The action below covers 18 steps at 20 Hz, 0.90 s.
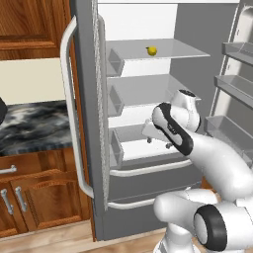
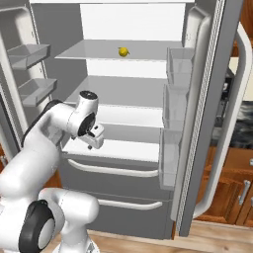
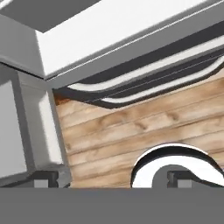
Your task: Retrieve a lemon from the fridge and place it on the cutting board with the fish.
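The fridge [image 1: 86, 99] stands with both doors open, its white inside and glass shelves showing. The lemon [image 1: 151, 50] [image 2: 123, 51], small and bright yellow, lies alone on the top glass shelf, near the middle. My gripper [image 1: 158, 143] [image 2: 90, 146] hangs well below it, in front of the lowest shelf, and points downward. In the hand view the gripper [image 3: 113, 179] is open, with nothing between its fingers; it looks down at the drawer handles and the floor. The cutting board and the fish are out of view.
Door bins [image 1: 114, 101] line the left door and more bins [image 1: 236, 84] the right door. Two white drawer handles [image 2: 113, 170] curve below the shelves. A marble counter [image 1: 34, 126] over wooden cabinets [image 1: 44, 202] lies left of the fridge. Wooden floor [image 3: 144, 127] is underneath.
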Tool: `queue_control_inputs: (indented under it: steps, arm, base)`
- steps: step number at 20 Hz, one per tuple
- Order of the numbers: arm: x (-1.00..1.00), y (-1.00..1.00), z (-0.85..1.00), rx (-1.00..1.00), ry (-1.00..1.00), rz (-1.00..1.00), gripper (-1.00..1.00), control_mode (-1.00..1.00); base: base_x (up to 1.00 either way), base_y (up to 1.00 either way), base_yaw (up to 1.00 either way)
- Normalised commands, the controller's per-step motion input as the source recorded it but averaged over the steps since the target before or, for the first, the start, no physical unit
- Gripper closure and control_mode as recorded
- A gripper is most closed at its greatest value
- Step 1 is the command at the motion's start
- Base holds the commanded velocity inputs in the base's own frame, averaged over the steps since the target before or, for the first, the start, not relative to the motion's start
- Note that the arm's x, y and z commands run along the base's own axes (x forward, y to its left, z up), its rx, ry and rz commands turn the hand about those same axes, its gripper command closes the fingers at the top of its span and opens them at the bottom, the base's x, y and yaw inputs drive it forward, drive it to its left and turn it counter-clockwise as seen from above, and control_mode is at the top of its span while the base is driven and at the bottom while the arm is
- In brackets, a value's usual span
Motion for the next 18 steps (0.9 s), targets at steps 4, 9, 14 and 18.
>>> queue_control_inputs:
  steps: [4, 9, 14, 18]
  arm:
    - [-0.23, -0.5, 0.02, -0.5, -0.16, 0.68, -1.0, -1.0]
    - [-0.07, -0.06, 0.42, -0.23, 0.0, 0.32, -1.0, -1.0]
    - [-0.05, 0.0, 0.19, -0.2, 0.0, 0.05, -1.0, -1.0]
    - [0.0, -0.07, 0.0, 0.0, 0.02, -0.04, -1.0, -1.0]
  base:
    - [0.0, 0.0, 0.0]
    - [0.0, 0.0, 0.0]
    - [0.0, 0.0, 0.0]
    - [0.0, 0.0, 0.0]
